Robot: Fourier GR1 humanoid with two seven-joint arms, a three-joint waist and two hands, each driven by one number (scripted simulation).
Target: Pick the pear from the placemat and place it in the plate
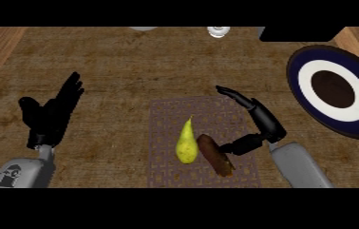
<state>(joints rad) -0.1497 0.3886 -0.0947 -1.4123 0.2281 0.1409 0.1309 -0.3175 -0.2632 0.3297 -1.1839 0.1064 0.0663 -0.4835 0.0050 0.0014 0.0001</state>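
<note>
Two robot hands were unclenched and held nothing: right robot hand [258,123] beside the yellow pear [186,143] lying on the woven grey placemat [172,114]; the navy-rimmed round plate [303,78] awaited it.

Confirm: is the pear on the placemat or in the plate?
On the placemat. The pear lies there beside a brown item; the plate is at far right.
</note>
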